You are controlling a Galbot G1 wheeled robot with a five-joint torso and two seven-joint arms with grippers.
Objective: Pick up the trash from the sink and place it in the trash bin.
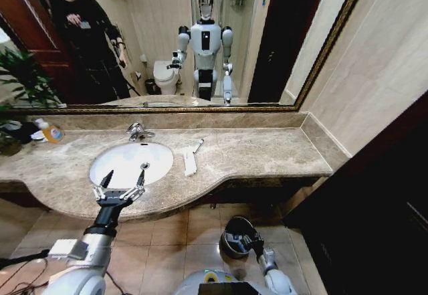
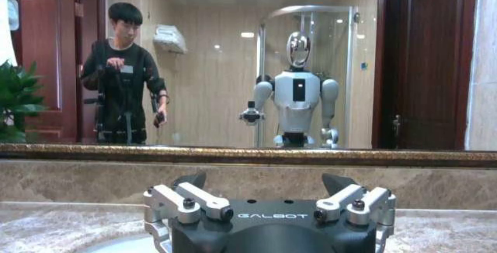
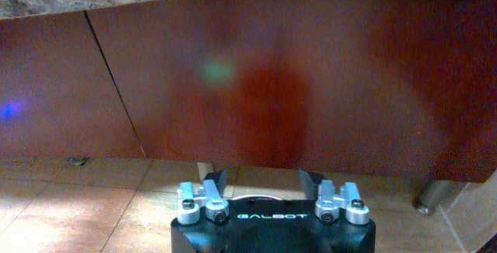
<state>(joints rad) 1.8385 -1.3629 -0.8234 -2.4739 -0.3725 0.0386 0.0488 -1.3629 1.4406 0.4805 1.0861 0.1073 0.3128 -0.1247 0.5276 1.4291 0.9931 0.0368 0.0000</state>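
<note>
I have the left gripper (image 1: 124, 178) raised at the front edge of the sink (image 1: 127, 162), jaws spread wide and holding nothing, its two dark tips reaching over the near rim of the basin. From its own wrist camera the left gripper (image 2: 266, 186) faces the mirror across the marble tabletop (image 1: 261, 151), fingers (image 2: 338, 183) well apart. The basin itself looks bare white, apart from the drain (image 1: 144, 166) toward its right side, below the chrome faucet (image 1: 138, 132).

The trash I can make out lies on the tabletop just right of the sink: a long white packet (image 1: 190, 162) and, behind it, a thin white stick (image 1: 198, 146). An orange-labelled bottle (image 1: 49, 132) stands well left of the sink, beside a dark cloth bundle (image 1: 20, 130).

My right gripper (image 1: 254, 240) hangs low, right of the sink and below the tabletop's front edge, just over the trash bin (image 1: 237, 236) on the floor tiles. In its wrist view the right gripper (image 3: 263, 180) shows jaws parted and nothing between them, pointing at the red-brown cabinet front (image 3: 272, 84).
</note>
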